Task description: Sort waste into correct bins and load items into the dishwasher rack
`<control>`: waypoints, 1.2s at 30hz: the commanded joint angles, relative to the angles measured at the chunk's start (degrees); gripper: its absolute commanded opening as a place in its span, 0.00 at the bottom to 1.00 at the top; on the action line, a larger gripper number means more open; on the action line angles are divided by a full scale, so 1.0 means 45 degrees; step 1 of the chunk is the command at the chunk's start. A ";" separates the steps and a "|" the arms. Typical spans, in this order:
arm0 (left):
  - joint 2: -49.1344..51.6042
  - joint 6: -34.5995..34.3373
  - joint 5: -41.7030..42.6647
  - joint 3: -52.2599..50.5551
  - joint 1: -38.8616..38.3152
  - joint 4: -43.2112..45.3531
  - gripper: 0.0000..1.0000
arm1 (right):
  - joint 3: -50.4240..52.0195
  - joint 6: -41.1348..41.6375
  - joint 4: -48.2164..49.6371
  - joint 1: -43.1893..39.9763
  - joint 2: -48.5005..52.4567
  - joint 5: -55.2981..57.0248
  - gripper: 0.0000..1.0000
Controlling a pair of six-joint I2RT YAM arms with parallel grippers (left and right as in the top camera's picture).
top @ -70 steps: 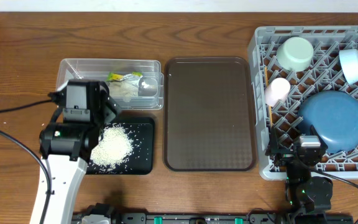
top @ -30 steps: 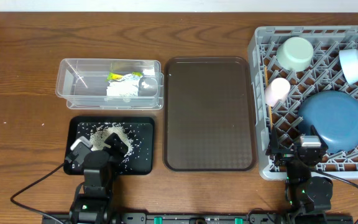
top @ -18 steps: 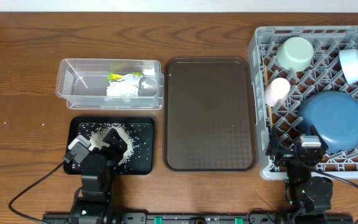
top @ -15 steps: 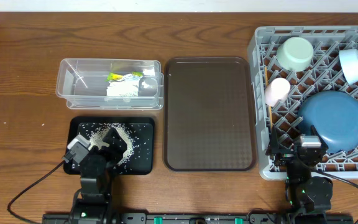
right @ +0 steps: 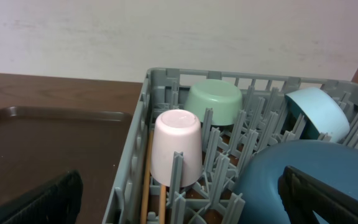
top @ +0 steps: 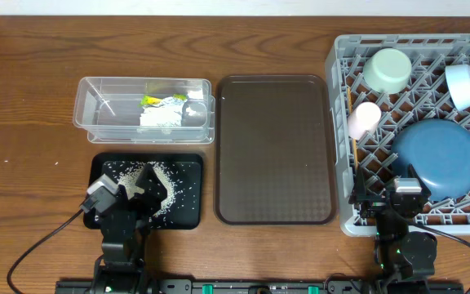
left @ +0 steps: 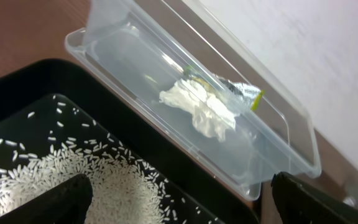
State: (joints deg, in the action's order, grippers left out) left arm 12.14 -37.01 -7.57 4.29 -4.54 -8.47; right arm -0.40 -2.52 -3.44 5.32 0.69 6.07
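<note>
My left jaws stand wide apart with nothing between them, low at the near edge of the table over the near left part of the black tray [top: 188, 204]. The rice grains [top: 160, 184] lie heaped and scattered on that tray, right under my left wrist camera, where I see the pile [left: 61, 180] close below the two dark fingertips. Just beyond the tray, farther from me, sits the clear tub [top: 88, 122], and in it lie the crumpled tissue [top: 160, 119] and, touching it on the far side, the yellow-green wrapper [top: 163, 101]. The brown serving tray [top: 274, 147] lies bare between the bins and the grey rack [top: 341, 220] at the right. My right jaws are also spread open and hold nothing, at the near left corner of the rack. In the rack, the blue plate [top: 435, 155] leans among the pegs nearest my right arm, the pink cup [top: 364, 119] stands mouth down by the left wall, the mint-green bowl [top: 387, 69] sits upturned beyond it near the far left corner, and the pale-blue bowl [top: 462, 85] rests tilted on edge at the far right. The wooden chopsticks [right: 146, 186] lie along the inside of the rack's left wall, beside the cup.
</note>
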 commanded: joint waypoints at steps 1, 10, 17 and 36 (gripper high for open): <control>-0.0209 0.3113 0.1234 -0.0408 0.0053 -0.0092 0.95 | 0.0024 0.0165 -0.0039 -0.0083 -0.0087 0.0126 0.99; -0.1117 0.8252 0.1685 -0.0418 0.0053 -0.0092 0.95 | 0.0024 0.0165 -0.0039 -0.0083 -0.0087 0.0126 0.99; -0.2686 0.9413 0.1695 -0.0418 0.0053 -0.0102 0.95 | 0.0024 0.0165 -0.0039 -0.0083 -0.0087 0.0126 0.99; -0.2681 0.9262 0.1880 -0.0432 0.0053 -0.0024 0.95 | 0.0024 0.0170 -0.0039 -0.0083 -0.0087 0.0126 0.99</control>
State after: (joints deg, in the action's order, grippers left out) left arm 0.62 3.53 0.10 4.14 -4.54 -8.49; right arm -0.40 -2.52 -3.44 5.32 0.69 6.07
